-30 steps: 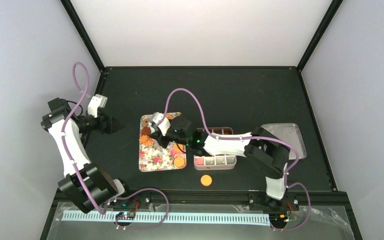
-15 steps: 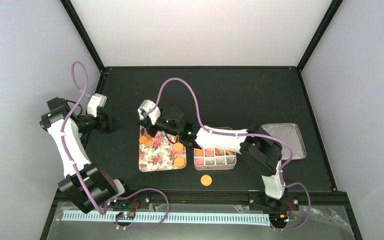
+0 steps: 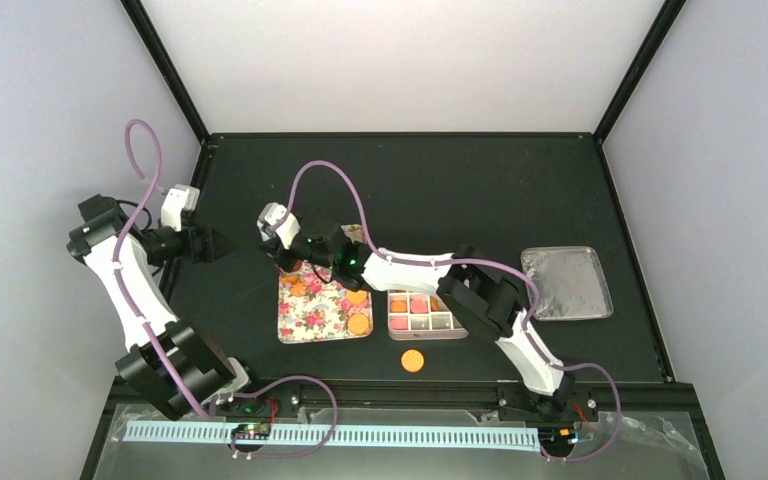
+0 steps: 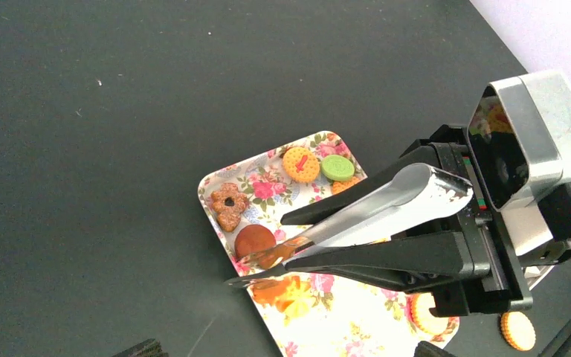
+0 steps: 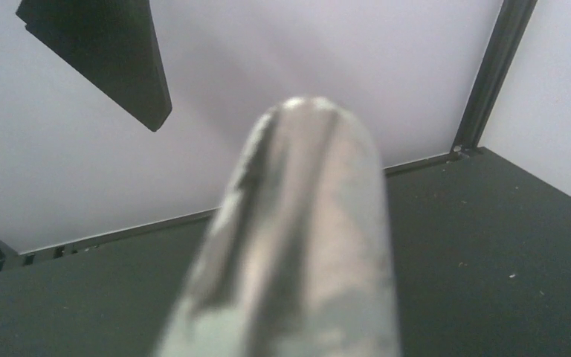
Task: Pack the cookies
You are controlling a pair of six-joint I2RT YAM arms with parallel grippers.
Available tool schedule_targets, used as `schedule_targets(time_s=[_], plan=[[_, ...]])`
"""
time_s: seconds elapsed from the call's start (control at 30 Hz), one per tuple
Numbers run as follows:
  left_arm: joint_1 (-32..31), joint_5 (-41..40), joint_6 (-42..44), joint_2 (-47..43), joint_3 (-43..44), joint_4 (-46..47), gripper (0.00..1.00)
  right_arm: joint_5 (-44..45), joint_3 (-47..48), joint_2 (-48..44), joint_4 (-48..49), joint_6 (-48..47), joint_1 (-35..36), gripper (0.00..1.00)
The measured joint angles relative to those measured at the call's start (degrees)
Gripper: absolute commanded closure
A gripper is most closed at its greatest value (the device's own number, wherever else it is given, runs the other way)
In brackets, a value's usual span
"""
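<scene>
The cookies lie on the flower-patterned tray (image 3: 312,318) (image 4: 357,327): a brown flower-shaped one (image 4: 228,204), a round brown one (image 4: 255,240), an orange one (image 4: 301,163) and a green one (image 4: 337,167). More orange ones (image 3: 359,324) sit near the tray's right edge. One orange cookie (image 3: 413,360) lies loose on the table. My right gripper (image 3: 295,262) (image 4: 290,239) is shut on the metal tongs (image 4: 409,201) (image 5: 305,245), whose tips hover over the tray's left edge beside the brown cookie. My left gripper (image 3: 222,243) (image 4: 286,349) hangs open left of the tray, holding nothing.
A white compartment box (image 3: 430,332) right of the tray holds pink and orange cookies in its far row. A metal lid (image 3: 565,282) lies at the right. The right arm stretches across the table above the box and tray.
The right arm has swung left with the tongs, from over the tray's middle to its far-left corner, uncovering the box. The left arm drew back slightly to the left.
</scene>
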Motion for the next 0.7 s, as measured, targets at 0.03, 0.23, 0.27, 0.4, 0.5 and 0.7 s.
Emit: schedule_targets(time_s=[0.03,0.23,0.27,0.4,0.5,0.7], plan=[[0.13,-0.04,0.15,0.0,0.0,-0.13,0.11,-0.17,0.02,0.04,-0.04,-0.15,0.0,0.74],[0.52,-0.07,0.96,0.46,0.15,-0.85,0.11,-1.25,-3.63,-1.68,1.31,-1.01,0.0,0.73],[0.55,-0.02,1.09,0.81,0.22,-0.92,0.11,-1.29,-4.7,-2.34,1.66,-1.03,0.02,0.74],[0.55,0.04,1.49,1.51,0.22,-1.33,0.12,-1.86,-11.04,-6.82,2.47,-1.09,0.07,0.75],[0.57,0.37,1.97,1.51,0.22,-1.75,0.12,-2.05,-16.46,-10.78,2.23,-1.16,0.02,0.75],[0.83,0.74,2.47,1.51,0.22,-1.99,0.12,-2.01,-24.68,-17.35,2.34,-1.16,0.02,0.75]])
